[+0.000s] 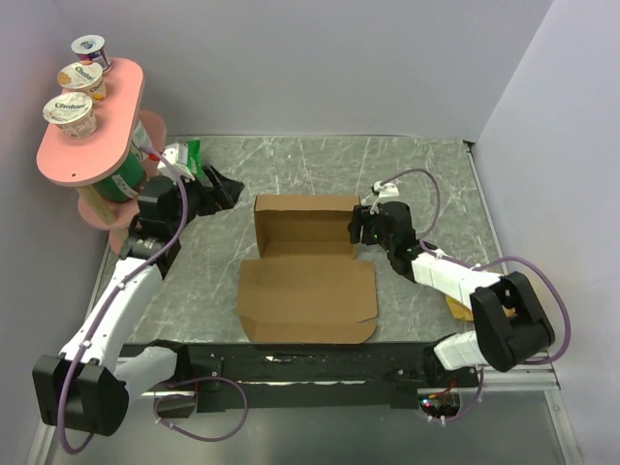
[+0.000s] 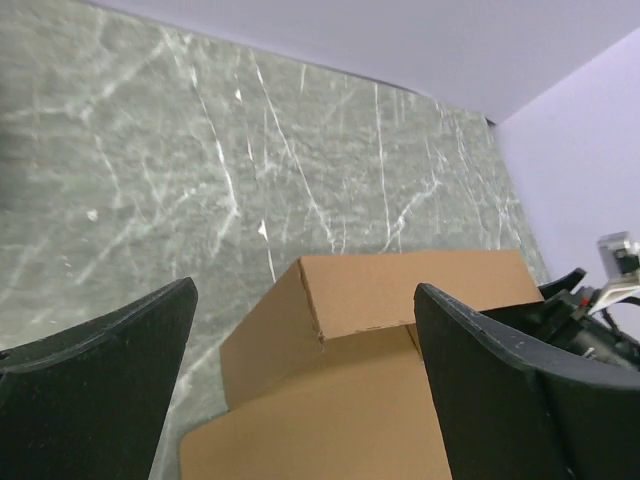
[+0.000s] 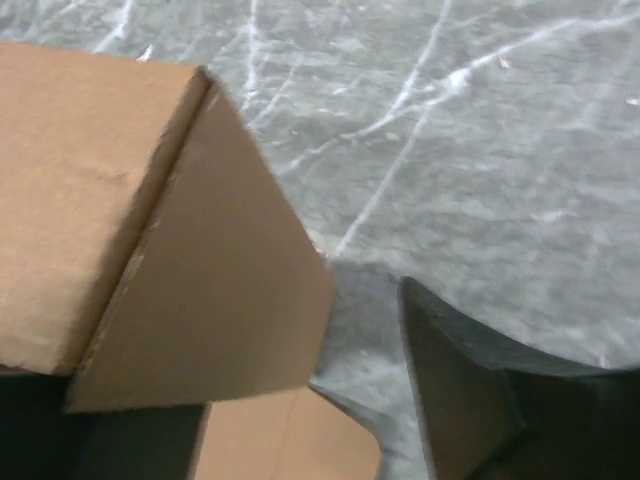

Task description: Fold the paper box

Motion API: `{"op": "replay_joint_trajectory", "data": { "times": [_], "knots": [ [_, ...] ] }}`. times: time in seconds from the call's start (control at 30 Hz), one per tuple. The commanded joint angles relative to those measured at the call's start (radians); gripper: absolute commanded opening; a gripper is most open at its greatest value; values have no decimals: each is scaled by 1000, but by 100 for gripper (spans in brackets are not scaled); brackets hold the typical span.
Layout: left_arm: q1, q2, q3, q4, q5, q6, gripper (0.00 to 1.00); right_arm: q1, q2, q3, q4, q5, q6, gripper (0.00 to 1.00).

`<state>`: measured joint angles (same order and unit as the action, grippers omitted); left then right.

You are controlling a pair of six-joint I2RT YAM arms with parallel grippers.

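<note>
Plain brown paper box (image 1: pixel 305 281) on grey-green marble-patterned table (image 1: pixel 291 165) veined with white. Pink rack (image 1: pixel 92 131) at far left corner. White-and-black left arm (image 1: pixel 116 300) and right arm (image 1: pixel 446 276), purple cables (image 1: pixel 567 320). Pale lavender walls (image 1: pixel 339 58).

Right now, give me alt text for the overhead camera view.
A half-folded paper box lies in the middle of a green table, its lid flat toward the arms. The right gripper is at its right wall; the left gripper hangs open, clear of it.

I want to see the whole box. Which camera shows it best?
The top external view: the whole paper box shows, walls raised, lid lying flat. The left wrist view catches only part; the right wrist view only a corner.
</note>
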<state>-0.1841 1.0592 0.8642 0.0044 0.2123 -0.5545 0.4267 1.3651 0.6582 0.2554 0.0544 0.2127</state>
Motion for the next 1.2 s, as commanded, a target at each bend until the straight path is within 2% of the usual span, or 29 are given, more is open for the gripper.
{"op": "replay_joint_trajectory", "data": {
  "times": [0.0, 0.03, 0.1, 0.13, 0.2, 0.23, 0.3, 0.47, 0.5, 0.63, 0.67, 0.73, 0.97, 1.17],
  "knots": [
    [31, -38, 79, -155, 19, 103, 96, -2, 57, 73, 130, -33, -22, 65],
    [41, -38, 87, -164, 22, 114, 96, -2, 69, 87, 113, -48, -30, 56],
    [51, -36, 102, -187, 30, 137, 96, -3, 103, 156, 69, -48, -30, 49],
    [60, -30, 111, -193, 35, 143, 96, -5, 115, 184, 26, -48, -19, 43],
    [67, -25, 119, -204, 42, 156, 96, -5, 152, 272, -111, -48, -6, 37],
    [75, -19, 122, -204, 51, 159, 96, -5, 164, 302, -154, -48, 4, 29],
    [83, -15, 125, -205, 68, 168, 96, -17, 209, 396, -310, -97, 11, 23],
    [97, 22, 144, -225, 143, 208, 96, -45, 340, 598, -615, -208, -22, 22],
    [97, 30, 148, -231, 156, 226, 96, -48, 363, 668, -722, -223, -45, 21],
    [97, 42, 148, -204, 225, 261, 96, -46, 451, 799, -918, -294, -137, 22],
    [97, 48, 157, -213, 286, 283, 96, -46, 480, 828, -970, -289, -156, 22],
    [95, 67, 183, -221, 305, 295, 96, -37, 492, 891, -1053, -248, -193, 23],
    [72, 169, 271, -254, 335, 347, 96, -32, 649, 1112, -1263, -267, -320, 26],
    [58, 370, 426, -239, 291, 356, 96, -40, 753, 1190, -1243, -295, -319, 31]
  ]
}}
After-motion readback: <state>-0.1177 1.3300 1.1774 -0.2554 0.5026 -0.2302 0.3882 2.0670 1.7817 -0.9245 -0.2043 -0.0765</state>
